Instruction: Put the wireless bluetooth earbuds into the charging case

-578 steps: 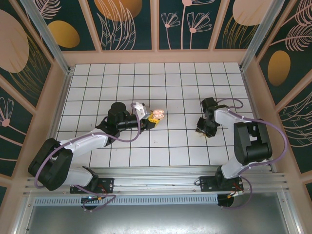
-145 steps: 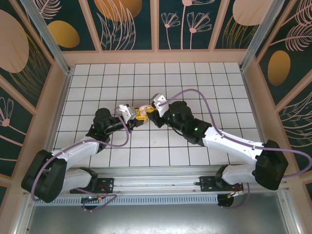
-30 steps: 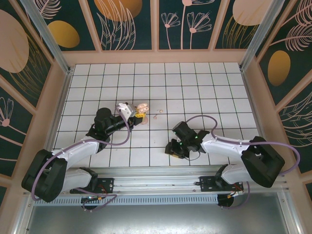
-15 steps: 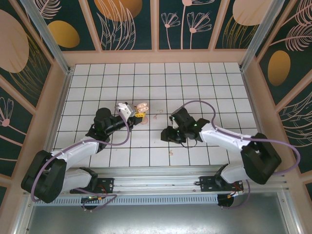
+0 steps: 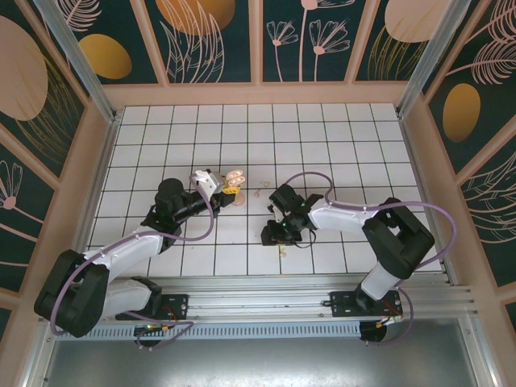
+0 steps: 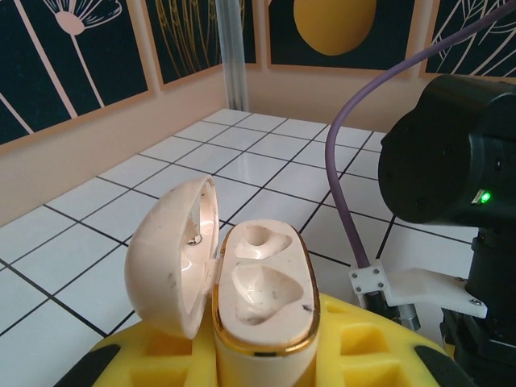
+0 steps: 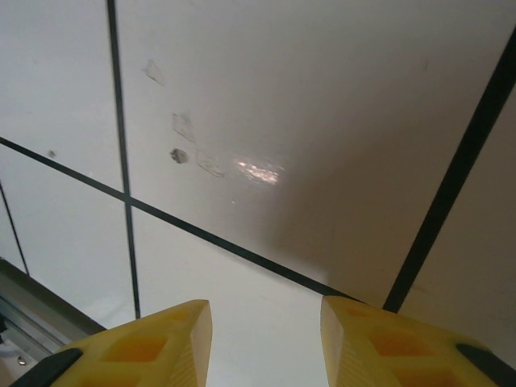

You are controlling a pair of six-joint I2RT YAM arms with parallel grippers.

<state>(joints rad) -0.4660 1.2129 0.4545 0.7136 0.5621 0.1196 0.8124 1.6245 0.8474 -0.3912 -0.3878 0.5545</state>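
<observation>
Right gripper (image 5: 272, 234) is angled down over the near-centre tiles of the desk (image 5: 322, 145). Its wrist view shows the two yellow fingers (image 7: 145, 351) standing apart, with bare tile between them and nothing held. Just on its near side a tiny pale piece (image 5: 284, 251) lies on the desk, apart from the fingers; it is taken to be an earbud but is too small to confirm. Farther in and to the left, the left gripper (image 6: 258, 359) is closed narrow on the charging case (image 6: 266, 298), which sits upright between its yellow fingers. The case lid (image 6: 173, 258) is hinged open to the left, and both moulded sockets (image 6: 262, 286) are empty. A second tiny pale speck (image 5: 258, 192) lies on the desk just right of the case, equally unclear. Beyond the case, the left wrist view shows the right arm's black housing (image 6: 451, 153) with a green light lit and a purple cable (image 6: 347, 161) arching beside it.
</observation>
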